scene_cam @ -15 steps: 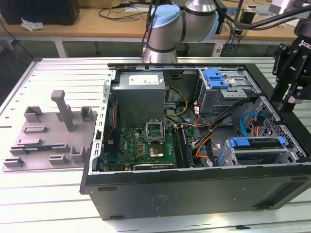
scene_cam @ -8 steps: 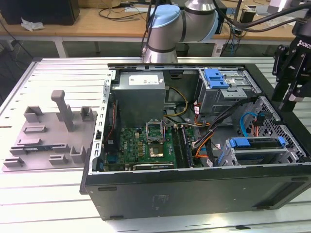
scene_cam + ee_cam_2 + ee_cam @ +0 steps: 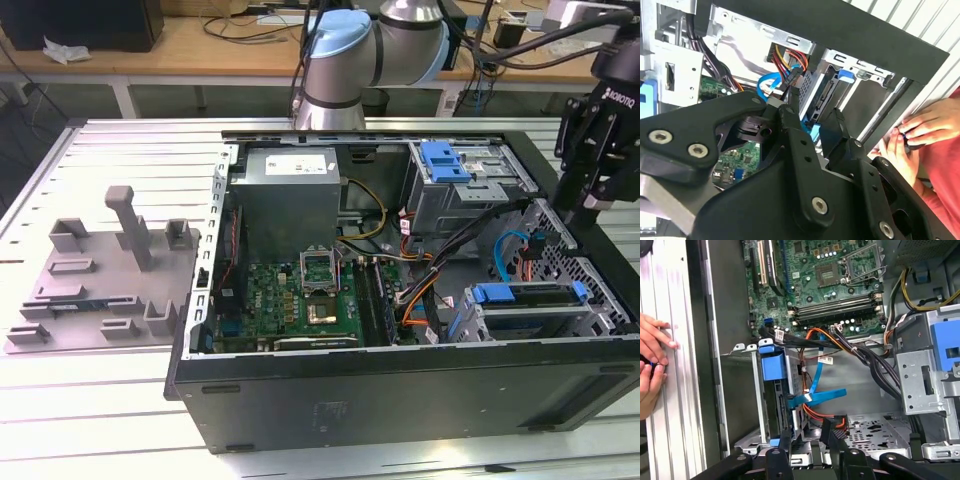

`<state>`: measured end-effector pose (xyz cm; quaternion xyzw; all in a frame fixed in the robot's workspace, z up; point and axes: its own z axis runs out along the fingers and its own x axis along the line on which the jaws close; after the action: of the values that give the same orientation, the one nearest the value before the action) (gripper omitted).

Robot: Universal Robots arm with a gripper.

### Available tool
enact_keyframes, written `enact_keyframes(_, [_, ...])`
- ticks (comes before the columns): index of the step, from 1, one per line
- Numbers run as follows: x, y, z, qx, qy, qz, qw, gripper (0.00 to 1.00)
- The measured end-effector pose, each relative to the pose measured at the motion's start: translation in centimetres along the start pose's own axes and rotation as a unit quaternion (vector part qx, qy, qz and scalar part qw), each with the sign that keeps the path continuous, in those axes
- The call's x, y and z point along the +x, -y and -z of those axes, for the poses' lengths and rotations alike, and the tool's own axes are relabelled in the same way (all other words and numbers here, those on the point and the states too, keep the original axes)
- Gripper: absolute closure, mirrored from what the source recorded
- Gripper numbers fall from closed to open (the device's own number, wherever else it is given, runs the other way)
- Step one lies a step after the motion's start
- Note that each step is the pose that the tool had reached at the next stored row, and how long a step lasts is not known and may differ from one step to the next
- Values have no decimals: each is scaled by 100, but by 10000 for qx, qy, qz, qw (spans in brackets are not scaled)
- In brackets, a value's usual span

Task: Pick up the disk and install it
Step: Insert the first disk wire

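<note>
Exterior view: the open computer case [image 3: 400,390] is lying on its side on the slatted table [image 3: 120,150], sitting closer to the table's edge on the exterior view's right. The disk [image 3: 525,294] is sitting in the drive cage [image 3: 560,325], down in the case's near corner on the exterior view's right, with its blue frame facing up. The gripper [image 3: 583,207] is hovering over the case's edge on that same side. It's near the cage but not touching the disk. A grey fixture plate [image 3: 100,290] is lying near the table's edge on the exterior view's left, well apart from all that.

Second wrist view: the fingers [image 3: 790,112] are standing spread apart with nothing pinched between them. The disk [image 3: 827,95] is showing through the gap, slotted in the cage. A person's two hands are holding a small dark object just beyond the case wall.

First wrist view: the fingers [image 3: 785,437] are spread here too and gripping nothing. The disk [image 3: 772,365] is sitting inside the cage, with a blue cable [image 3: 820,392] running just beside it and the motherboard [image 3: 830,280] lying beyond.
</note>
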<state>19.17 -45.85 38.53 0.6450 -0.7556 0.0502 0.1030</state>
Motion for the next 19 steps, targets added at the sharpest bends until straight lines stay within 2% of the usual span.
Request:
enact_keyframes(2, [-16,2,-18,-2,-35,-38,10000,56])
enact_keyframes(5, [-66,0,-39,6,-116,-67,9999,56])
enact_keyframes(6, [-96,-3,-44,12,-160,-72,9998,56])
enact_keyframes(7, [-137,-8,-48,21,-222,-78,9997,56])
enact_keyframes(8, [-163,-11,-49,28,-264,-82,9996,56])
enact_keyframes(11, [-270,-23,-48,56,-450,-99,9989,56])
enact_keyframes(13, [-335,-26,-49,71,-550,-108,9984,56])
enact_keyframes(14, [-389,-27,-53,86,-646,-117,9978,56])
enact_keyframes(18, [-435,-23,-95,102,-761,-134,9970,58])
enact_keyframes(19, [-439,-23,-105,103,-771,-138,9969,58])
